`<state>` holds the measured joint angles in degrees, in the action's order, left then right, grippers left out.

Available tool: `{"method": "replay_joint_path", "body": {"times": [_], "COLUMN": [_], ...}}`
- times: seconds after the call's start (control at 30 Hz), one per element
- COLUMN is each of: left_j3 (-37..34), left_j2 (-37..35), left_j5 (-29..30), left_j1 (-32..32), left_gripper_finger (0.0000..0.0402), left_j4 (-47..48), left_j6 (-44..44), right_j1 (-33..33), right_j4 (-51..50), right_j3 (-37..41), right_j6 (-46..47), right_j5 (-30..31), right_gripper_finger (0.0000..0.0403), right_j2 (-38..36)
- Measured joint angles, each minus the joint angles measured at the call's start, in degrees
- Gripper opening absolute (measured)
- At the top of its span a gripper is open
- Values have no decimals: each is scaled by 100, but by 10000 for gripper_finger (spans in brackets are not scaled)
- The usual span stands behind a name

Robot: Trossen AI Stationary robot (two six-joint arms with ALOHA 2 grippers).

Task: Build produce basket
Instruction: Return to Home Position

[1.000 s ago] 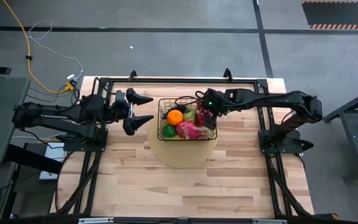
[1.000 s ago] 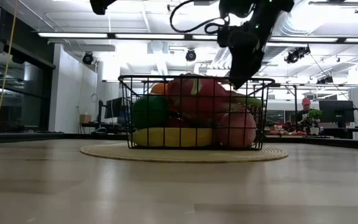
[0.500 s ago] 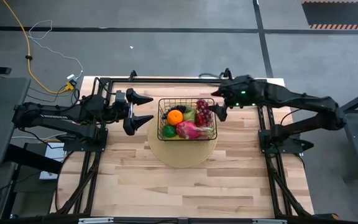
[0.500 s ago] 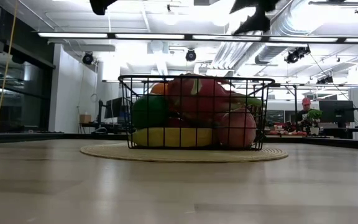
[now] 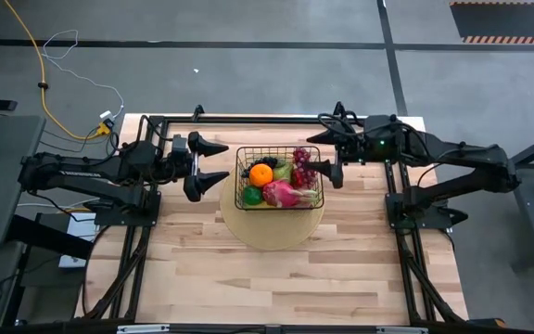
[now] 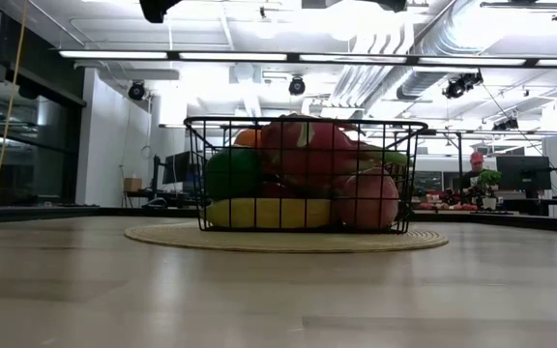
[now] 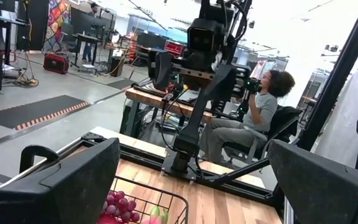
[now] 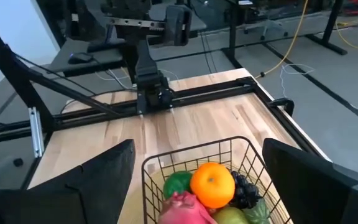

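**Full basket sitting on its mat, both pincers released**

The basket (image 5: 238,176) is resting on the round mat (image 5: 272,232), holding the orange (image 5: 260,174), dragon fruit (image 5: 284,193) and red grapes (image 5: 301,165). The left pincer (image 5: 222,160) is hovering spread near one end of the basket. The right pincer (image 5: 324,156) is hanging spread just beside the other end. The basket is likely light and stiff, so the rim wire is probably offering the surest hold. The low view is showing the banana (image 6: 259,213) lying at the basket's bottom, which the high view is hiding.

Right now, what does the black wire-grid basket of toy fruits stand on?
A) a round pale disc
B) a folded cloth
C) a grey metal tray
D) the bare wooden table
A: the black wire-grid basket sits on a round pale disc, whose edge shows around it.
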<state>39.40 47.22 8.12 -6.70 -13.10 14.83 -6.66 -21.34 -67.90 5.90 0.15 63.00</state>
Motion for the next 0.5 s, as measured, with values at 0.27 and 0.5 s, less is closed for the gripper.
{"method": "replay_joint_path", "body": {"times": [0.27,0.5], "left_j3": [0,0], "left_j2": [0,0], "left_j5": [0,57], "left_j1": [-1,0], "left_gripper_finger": [400,400], "left_j4": [-2,-4], "left_j6": [-2,-2], "right_j1": [7,7], "right_j4": [2,2], "right_j3": [0,2], "right_j6": [-167,-340], "right_j5": [91,91], "right_gripper_finger": [343,343], "right_j2": [0,0]}}
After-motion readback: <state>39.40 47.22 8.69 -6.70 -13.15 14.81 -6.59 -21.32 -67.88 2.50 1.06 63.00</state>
